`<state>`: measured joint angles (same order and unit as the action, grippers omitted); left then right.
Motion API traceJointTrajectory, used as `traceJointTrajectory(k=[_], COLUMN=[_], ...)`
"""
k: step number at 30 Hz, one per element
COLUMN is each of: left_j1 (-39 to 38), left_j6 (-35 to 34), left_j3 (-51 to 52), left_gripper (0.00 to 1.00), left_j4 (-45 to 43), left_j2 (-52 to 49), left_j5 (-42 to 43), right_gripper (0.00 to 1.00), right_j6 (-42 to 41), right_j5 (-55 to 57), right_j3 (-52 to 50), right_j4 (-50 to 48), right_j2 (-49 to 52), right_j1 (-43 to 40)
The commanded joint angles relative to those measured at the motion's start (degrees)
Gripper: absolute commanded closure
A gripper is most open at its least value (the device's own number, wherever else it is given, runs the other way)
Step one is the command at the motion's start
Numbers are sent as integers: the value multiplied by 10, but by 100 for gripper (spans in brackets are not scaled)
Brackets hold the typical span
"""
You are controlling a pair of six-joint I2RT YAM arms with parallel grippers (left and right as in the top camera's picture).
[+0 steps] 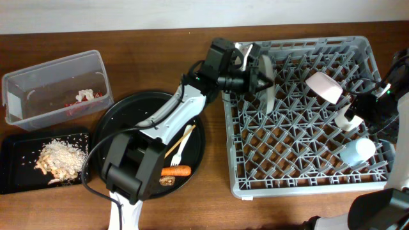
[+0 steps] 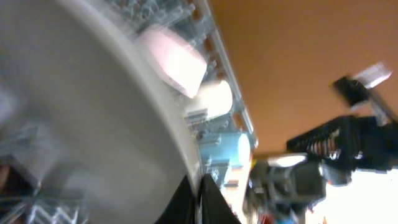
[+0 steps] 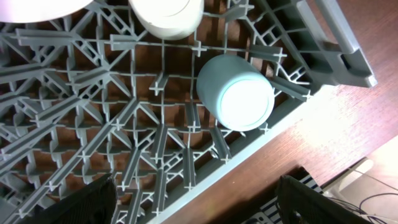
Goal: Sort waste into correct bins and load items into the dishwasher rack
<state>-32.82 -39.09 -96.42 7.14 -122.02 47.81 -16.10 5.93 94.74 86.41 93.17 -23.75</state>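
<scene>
My left gripper [image 1: 261, 79] is shut on the rim of the white plate [image 1: 270, 88], holding it on edge over the back left of the grey dishwasher rack [image 1: 300, 185]. In the left wrist view the fingers [image 2: 199, 194] pinch the blurred plate [image 2: 93, 124]. The white bowl [image 1: 324, 87], white cup [image 1: 348, 119] and light blue cup [image 1: 358, 151] sit in the rack's right side. My right gripper [image 3: 196, 199] is open and empty above the rack's right side, near the blue cup [image 3: 236, 93]. A fork [image 1: 181, 143], carrot [image 1: 176, 170] and brown bit [image 1: 167, 181] lie on the round black tray [image 1: 128, 115].
The clear tub [image 1: 38, 83] at far left holds the red-and-white wrapper [image 1: 86, 96]. The flat black tray [image 1: 16, 179] in front of it holds pale shredded scraps [image 1: 61, 156]. My right arm [image 1: 377, 108] hangs over the rack's right edge.
</scene>
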Motion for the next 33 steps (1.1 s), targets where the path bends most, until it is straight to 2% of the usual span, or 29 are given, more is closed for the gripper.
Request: traceJointTrajectory(k=[1,2,3,4,6,8,10,11,12,13,14,16,17,20,24,27,30,33], left_j1=[42,58,79,94,113,126,137,145,153,161,167,190,207,263,305,343,396,434], left_j6=[72,80,80,80,86,120,172,211,243,253,253,253,252,252,267,249,247,241], left_j3=[0,0,0,0,0,0,0,0,0,0,0,0,0,0,0,0,0,0], left_gripper=[95,84,59,41,24,16,13,7,6,1,1,1,1,1,1,1,1,1], left_j4=[110,143,157,157,161,187,249,307,366,417,453,572,631,717,748,759,765,765], left_j2=[-3,-2,-2,-2,-1,10,34,57,84,108,126,178,197,217,217,217,217,217], left_j5=[-10,0,34,68,93,92,43,-19,-91,-165,-217,-381,-440,-466,-478,-478,-477,-478], right_gripper=[15,15,15,15,15,15,15,15,15,15,15,15,10,10,10,10,10,8], right_j6=[-3,-2,-3,-2,2,2,2,2,2,9,10,11,24,89,88,57,-25,-78], right_j5=[-4,-4,-4,-4,-4,-4,-4,-4,-4,-12,-17,-25,-46,-150,-169,-178,-178,-177], right_j3=[3,3,3,3,3,3,3,3,3,3,3,3,3,3,3,3,3,3], right_j4=[0,0,0,0,0,0,0,0,0,0,0,0,-1,-2,11,8,-57,-132], right_j2=[-2,-2,-2,-2,-2,-2,-2,-2,-2,-2,-2,-2,-2,-2,-2,-3,-3,11], right_j1=[1,1,1,1,1,1,1,1,1,1,1,1,1,6,79,206,393,541])
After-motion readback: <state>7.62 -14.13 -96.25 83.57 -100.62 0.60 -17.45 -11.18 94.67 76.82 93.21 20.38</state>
